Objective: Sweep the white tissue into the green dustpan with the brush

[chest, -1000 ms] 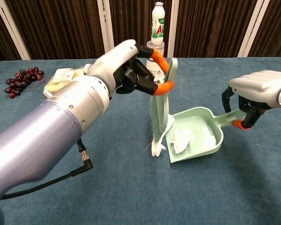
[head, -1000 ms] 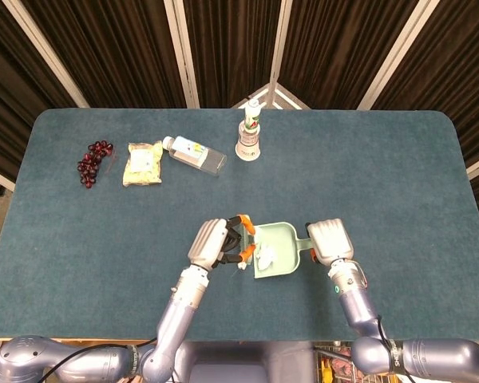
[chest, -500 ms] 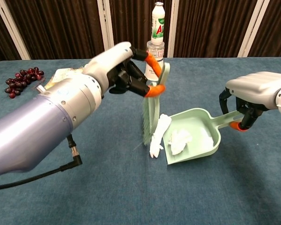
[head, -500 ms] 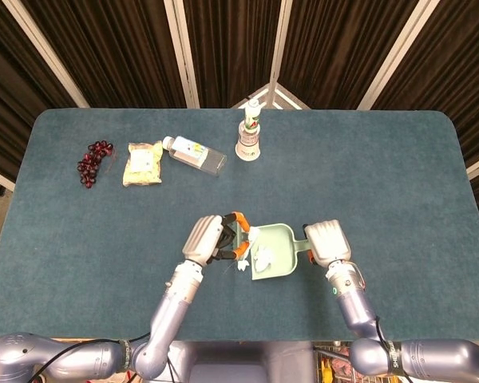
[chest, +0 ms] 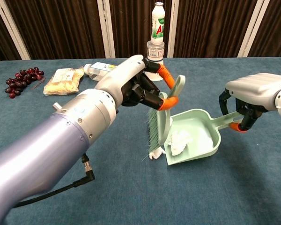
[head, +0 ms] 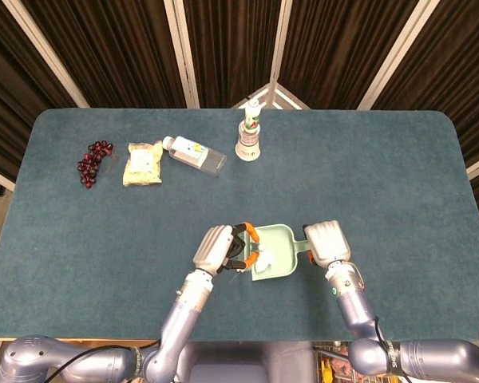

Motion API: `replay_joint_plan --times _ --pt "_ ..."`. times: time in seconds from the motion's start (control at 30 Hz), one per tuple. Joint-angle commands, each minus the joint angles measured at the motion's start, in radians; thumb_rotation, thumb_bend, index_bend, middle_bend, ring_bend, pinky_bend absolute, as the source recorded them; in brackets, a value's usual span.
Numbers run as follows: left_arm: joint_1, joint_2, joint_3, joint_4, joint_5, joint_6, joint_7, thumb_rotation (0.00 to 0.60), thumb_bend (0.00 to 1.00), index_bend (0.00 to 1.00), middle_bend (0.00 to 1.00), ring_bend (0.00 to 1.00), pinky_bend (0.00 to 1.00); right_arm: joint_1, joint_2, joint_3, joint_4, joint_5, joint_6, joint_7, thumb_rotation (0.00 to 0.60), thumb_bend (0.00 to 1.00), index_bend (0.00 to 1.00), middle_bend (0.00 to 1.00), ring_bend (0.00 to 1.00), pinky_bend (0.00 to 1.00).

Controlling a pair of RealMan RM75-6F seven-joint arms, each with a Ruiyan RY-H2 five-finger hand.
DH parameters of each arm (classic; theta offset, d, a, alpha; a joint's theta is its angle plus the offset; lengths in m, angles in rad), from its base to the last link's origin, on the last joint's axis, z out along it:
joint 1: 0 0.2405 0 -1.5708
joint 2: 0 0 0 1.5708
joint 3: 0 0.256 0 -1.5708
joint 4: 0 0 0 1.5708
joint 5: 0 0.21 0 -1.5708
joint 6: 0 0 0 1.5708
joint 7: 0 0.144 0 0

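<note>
My left hand [chest: 136, 86] [head: 219, 248] grips the pale green brush [chest: 160, 123] upright, bristles down at the mouth of the green dustpan [chest: 199, 125] [head: 281, 249]. A crumpled white tissue [chest: 179, 141] [head: 263, 257] lies inside the pan near its front lip. A second strip of white tissue [chest: 154, 153] pokes out on the table just under the bristles, partly hidden by the brush. My right hand [chest: 255, 96] [head: 327, 243] holds the dustpan's handle [chest: 229, 118], with the pan resting on the table.
At the back stand a white bottle on a cup [head: 249, 132], a lying clear bottle [head: 195, 154], a yellow snack bag [head: 144, 163] and dark grapes [head: 93, 162]. The blue table [head: 399, 183] stretches open to the right and front.
My left hand still holds the brush at the pan's mouth, and the loose tissue strip has not visibly moved closer to the lip. The dustpan and right hand have barely moved.
</note>
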Motion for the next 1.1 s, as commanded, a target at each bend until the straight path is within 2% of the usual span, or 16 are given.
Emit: replay_joint_plan --times 0.03,0.33,0.77,0.83,1.0,1.1 --pt "-0.003 -0.021 -0.001 0.021 0.045 0.019 -0.035 0.6 0.62 0.78 1.0 0.98 1.0 0.0 0.001 0.002 -0.001 0.0 0.0 0.002 0.6 0.38 0.63 0.94 0.92 0.87" --pt "-0.008 -0.042 0.016 0.069 0.132 0.03 -0.101 0.6 0.6 0.78 1.0 0.98 1.0 -0.004 -0.002 -0.001 -0.008 -0.005 0.008 0.002 0.6 0.38 0.63 0.94 0.92 0.87" --pt "-0.012 -0.066 0.023 0.096 0.159 0.018 -0.121 0.6 0.59 0.78 1.0 0.98 1.0 -0.001 0.015 0.026 -0.029 0.039 -0.007 0.023 0.6 0.38 0.63 0.94 0.92 0.87" --pt "-0.013 -0.071 0.019 0.099 0.165 0.021 -0.123 0.6 0.59 0.78 1.0 0.98 1.0 0.002 0.016 0.028 -0.019 0.044 -0.01 0.022 0.6 0.38 0.58 0.94 0.92 0.87" --pt "-0.016 -0.077 0.013 0.101 0.169 0.018 -0.119 0.6 0.59 0.78 1.0 0.98 1.0 0.006 0.021 0.024 -0.006 0.047 -0.016 0.017 0.6 0.38 0.33 0.94 0.9 0.87" --pt "-0.016 -0.082 0.011 0.099 0.171 0.019 -0.117 0.6 0.59 0.78 1.0 0.98 1.0 0.003 0.031 0.012 -0.014 0.044 -0.016 0.01 0.6 0.38 0.23 0.94 0.88 0.87"
